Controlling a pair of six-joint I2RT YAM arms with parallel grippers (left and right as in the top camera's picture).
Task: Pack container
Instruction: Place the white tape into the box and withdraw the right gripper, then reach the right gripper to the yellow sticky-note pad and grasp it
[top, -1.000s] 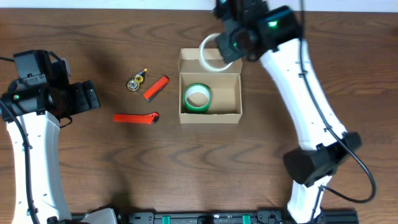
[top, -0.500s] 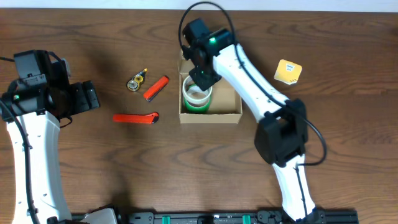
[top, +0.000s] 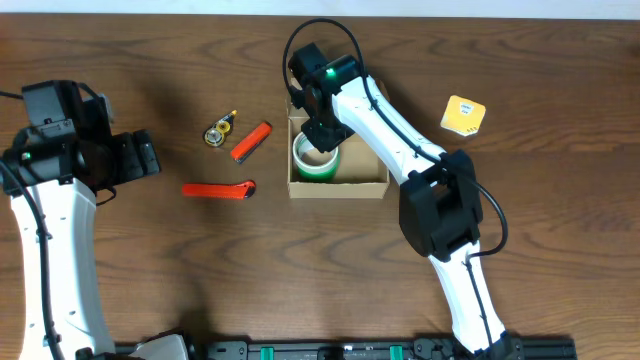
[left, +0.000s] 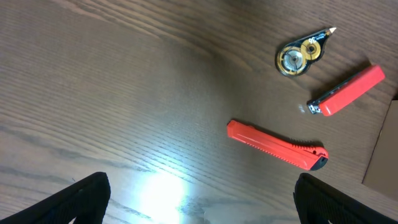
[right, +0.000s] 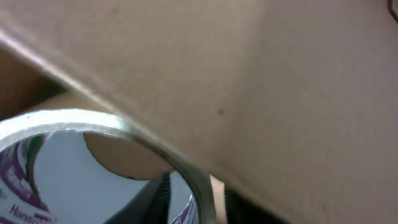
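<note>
The container (top: 362, 186), an open brown cardboard box with its flap at the far side, stands mid-table. A green tape roll (top: 303, 168) lies in its left half. My right gripper (top: 322, 132) reaches down into that half. In the right wrist view a clear tape roll (right: 74, 121) with purple print lies against the box's cardboard wall (right: 261, 74). The gripper's fingers (right: 163, 198) straddle the roll's wall with small gaps on both sides, so it is open. My left gripper (left: 199, 208) hangs wide open and empty over bare wood at the left (top: 140, 158).
Left of the box lie an orange-red utility knife (top: 218, 189), a red cutter (top: 251, 141) and a correction-tape dispenser (top: 219, 130); the left wrist view shows all three and the box's corner (left: 382, 149). A yellow item (top: 463, 115) sits right of the box.
My right arm came down from behind the box into it, carrying the clear tape roll onto the green roll. Its jaws then parted. The left arm stayed still.
</note>
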